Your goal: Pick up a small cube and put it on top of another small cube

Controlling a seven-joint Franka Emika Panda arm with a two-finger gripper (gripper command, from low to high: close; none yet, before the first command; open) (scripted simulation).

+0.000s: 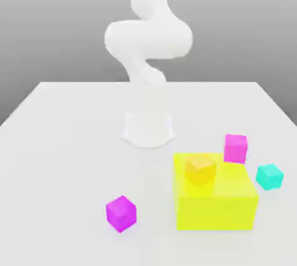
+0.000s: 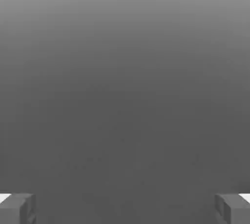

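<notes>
The small cube, teal, rests on the white table at the exterior view's right, just beside the yellow block. My gripper is open in the hand view: its grey fingertips stand far apart with nothing between them, facing plain grey background. In the exterior view the white arm rises from its base at mid-table and runs up out of the picture, far above the cubes.
An orange cube sits on top of the large yellow block. One magenta cube stands behind the block, another lies near the front towards the exterior view's left.
</notes>
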